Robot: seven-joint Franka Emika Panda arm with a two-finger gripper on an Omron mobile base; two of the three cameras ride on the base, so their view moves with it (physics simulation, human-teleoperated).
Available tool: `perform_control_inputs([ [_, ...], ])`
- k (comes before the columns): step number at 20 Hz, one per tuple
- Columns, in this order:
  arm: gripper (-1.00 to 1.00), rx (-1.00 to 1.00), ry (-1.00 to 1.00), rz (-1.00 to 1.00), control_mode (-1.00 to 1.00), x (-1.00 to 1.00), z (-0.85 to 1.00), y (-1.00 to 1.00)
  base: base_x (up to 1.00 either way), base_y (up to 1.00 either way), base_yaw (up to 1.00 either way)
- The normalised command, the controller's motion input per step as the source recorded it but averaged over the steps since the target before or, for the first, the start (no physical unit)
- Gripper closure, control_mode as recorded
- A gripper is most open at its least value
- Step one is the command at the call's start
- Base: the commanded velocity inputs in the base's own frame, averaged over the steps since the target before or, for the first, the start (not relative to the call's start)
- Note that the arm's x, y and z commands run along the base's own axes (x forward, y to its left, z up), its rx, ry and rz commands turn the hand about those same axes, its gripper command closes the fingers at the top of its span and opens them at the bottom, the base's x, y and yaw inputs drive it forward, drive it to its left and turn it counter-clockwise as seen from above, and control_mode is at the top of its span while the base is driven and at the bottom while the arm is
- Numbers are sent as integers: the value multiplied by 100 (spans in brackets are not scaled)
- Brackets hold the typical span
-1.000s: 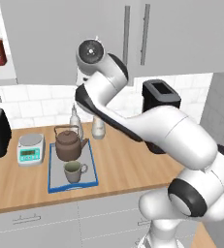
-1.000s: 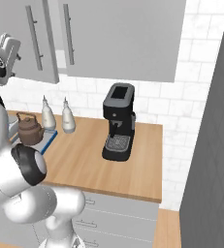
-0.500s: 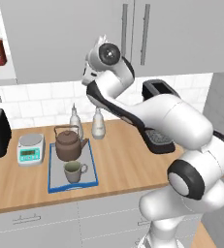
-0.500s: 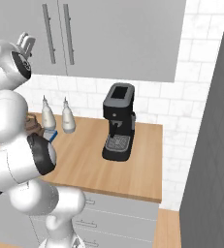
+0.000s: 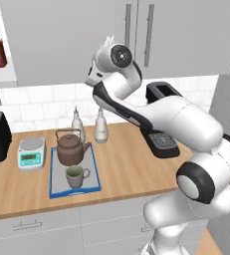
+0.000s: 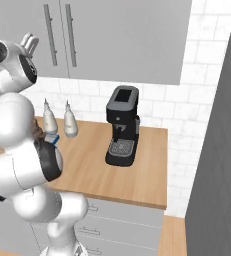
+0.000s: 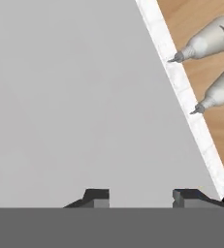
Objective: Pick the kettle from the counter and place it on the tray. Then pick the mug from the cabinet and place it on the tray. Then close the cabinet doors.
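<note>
Dark-brown kettle (image 5: 69, 148) and grey-brown mug (image 5: 75, 175) upright on blue-rimmed tray (image 5: 52, 172).

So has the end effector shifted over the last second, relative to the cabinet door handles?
Yes. In the left base view the end effector has swung right, closer to the cabinet door handles.

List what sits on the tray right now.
The kettle and the mug both stand on the tray; the tray floor beneath them is covered.
</note>
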Motion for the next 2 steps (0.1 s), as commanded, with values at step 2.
perform_control_inputs([
  [2,-100,0,-2,5,-100,23,-36,-15,0,0,0],
])
